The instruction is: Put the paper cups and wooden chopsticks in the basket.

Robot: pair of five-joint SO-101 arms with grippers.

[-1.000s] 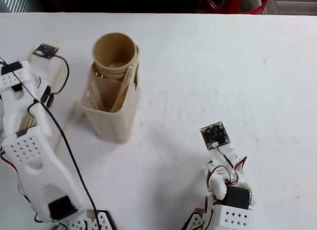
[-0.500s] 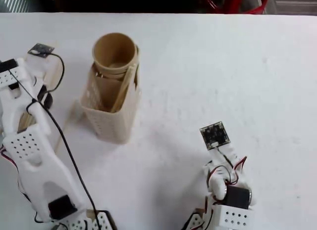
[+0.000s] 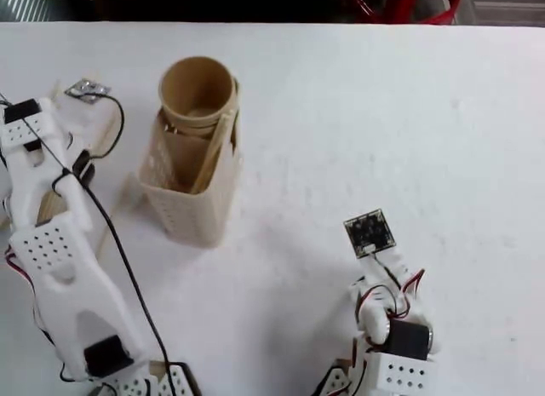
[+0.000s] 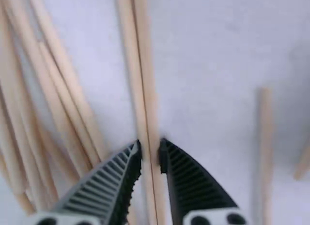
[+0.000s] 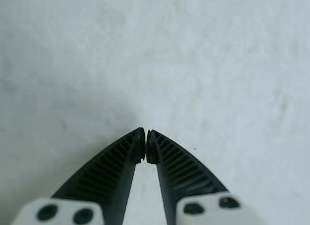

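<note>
Shifted slightly, the left arm's jaws seemingly pinch two pale, slim wooden chopsticks (image 4: 138, 65); right jaws sit clenched, empty.

The left arm (image 3: 53, 251) lies along the 9 o'clock side of the bench (image 3: 383, 115), stretched from 7 toward 10 o'clock with its wrist bent down. The left jaws are pinched to a narrow slit around two wooden chopsticks (image 4: 147, 89). The right arm (image 3: 393, 349) sits folded at 5 o'clock. The right jaws meet tip to tip, pointing down at the bench.

The right tool (image 5: 146, 145) hangs closed, tips touching, over the white table (image 5: 193, 51).
</note>
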